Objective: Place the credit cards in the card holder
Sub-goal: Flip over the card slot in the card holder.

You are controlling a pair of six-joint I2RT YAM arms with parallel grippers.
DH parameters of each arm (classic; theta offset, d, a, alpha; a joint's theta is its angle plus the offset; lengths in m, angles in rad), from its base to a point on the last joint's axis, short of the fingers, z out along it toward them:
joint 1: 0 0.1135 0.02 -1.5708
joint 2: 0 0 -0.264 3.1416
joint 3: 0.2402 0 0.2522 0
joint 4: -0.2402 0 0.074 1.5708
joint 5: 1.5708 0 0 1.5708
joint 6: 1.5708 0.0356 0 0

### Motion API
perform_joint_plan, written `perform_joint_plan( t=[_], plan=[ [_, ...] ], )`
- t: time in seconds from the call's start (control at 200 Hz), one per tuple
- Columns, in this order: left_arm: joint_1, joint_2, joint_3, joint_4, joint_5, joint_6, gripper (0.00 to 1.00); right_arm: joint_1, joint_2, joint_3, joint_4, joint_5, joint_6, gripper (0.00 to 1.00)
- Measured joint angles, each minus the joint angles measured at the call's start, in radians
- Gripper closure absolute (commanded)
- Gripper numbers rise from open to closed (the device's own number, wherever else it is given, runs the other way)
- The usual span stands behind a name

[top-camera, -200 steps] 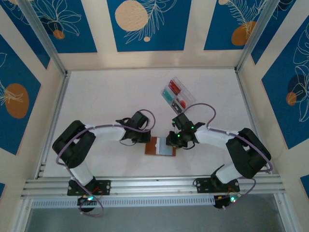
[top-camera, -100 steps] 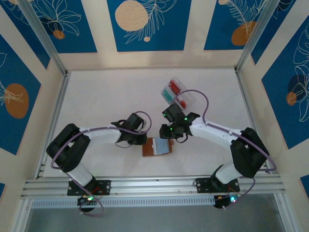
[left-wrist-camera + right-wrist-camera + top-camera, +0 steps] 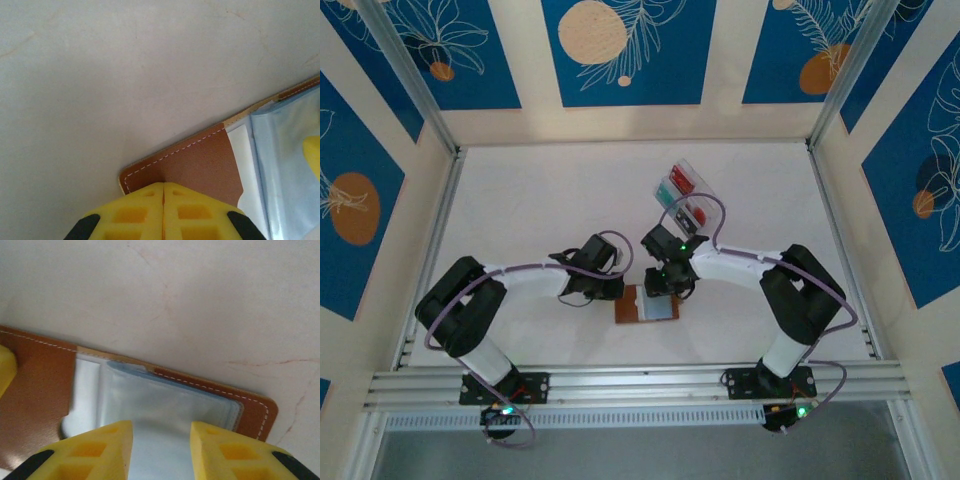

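Note:
The card holder lies open on the table, brown flap on the left and pale blue sleeves on the right. My left gripper is shut, its yellow tips resting on the card holder's brown flap near a corner. My right gripper is open just above the blue sleeves, with nothing between its fingers. The credit cards, a red one, a teal one and another red one, sit in a clear tray behind my right gripper.
The clear compartment tray stands at the back right of the white table. Aluminium rails run along the near edge and both sides. Patterned blue walls enclose the table.
My right gripper has swung left from the card holder's right side to above its sleeves, and its jaws have widened. The left arm shifted slightly left, still shut on the flap.

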Motion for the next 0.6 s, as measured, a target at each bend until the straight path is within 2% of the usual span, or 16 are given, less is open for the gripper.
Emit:
perform_joint_plan(
  t=[0.395,0.47,0.595],
  plan=[
    [0.0,0.0,-0.004,0.007,0.001,0.0,0.93,0.04,0.039,0.015,-0.003,0.085,-0.003,0.59],
    [0.0,0.0,-0.004,0.007,0.001,0.0,0.93,0.05,0.041,0.016,-0.003,0.101,0.004,0.6],
    [0.0,0.0,-0.006,0.01,0.001,0.0,0.93,0.063,0.039,0.006,0.01,0.115,0.023,0.72]
  ],
)
